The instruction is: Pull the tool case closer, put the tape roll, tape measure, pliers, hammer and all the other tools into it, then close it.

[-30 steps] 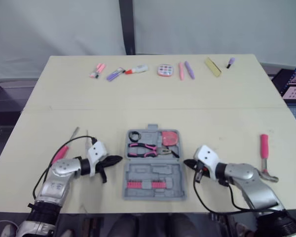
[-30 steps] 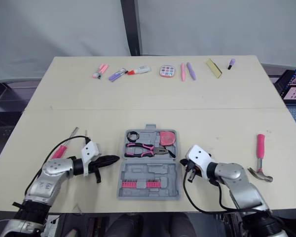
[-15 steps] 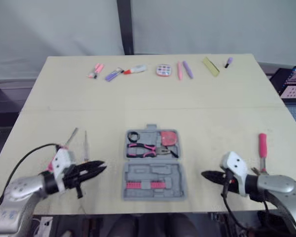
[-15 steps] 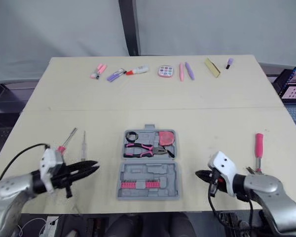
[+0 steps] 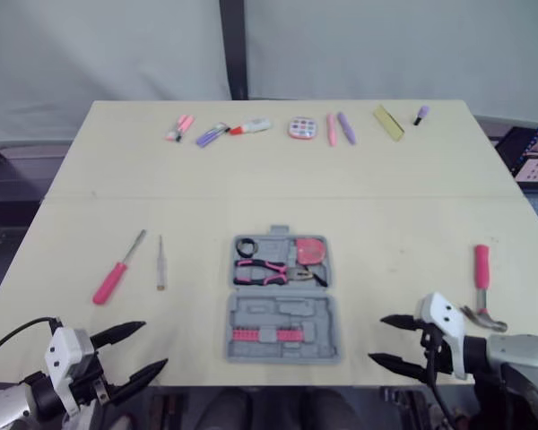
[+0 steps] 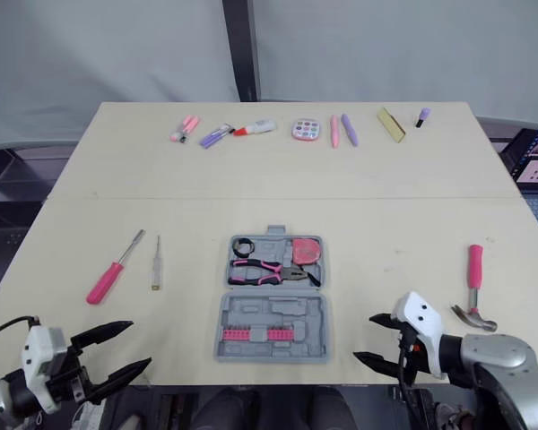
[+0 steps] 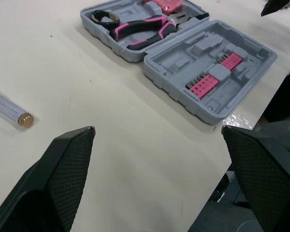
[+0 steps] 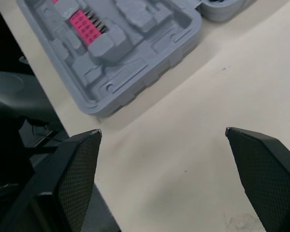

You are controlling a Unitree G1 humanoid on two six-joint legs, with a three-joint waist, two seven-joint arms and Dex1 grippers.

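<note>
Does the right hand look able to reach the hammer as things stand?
Probably yes: the hammer lies alone on the table beside the open right hand, nothing between them, though the hand points toward the tool case.

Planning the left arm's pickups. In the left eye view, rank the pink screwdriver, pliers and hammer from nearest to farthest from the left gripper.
1. The pink screwdriver, on the left side, just ahead of the left gripper.
2. The pliers, in the open tool case at the centre.
3. The hammer, far over on the right side.
</note>
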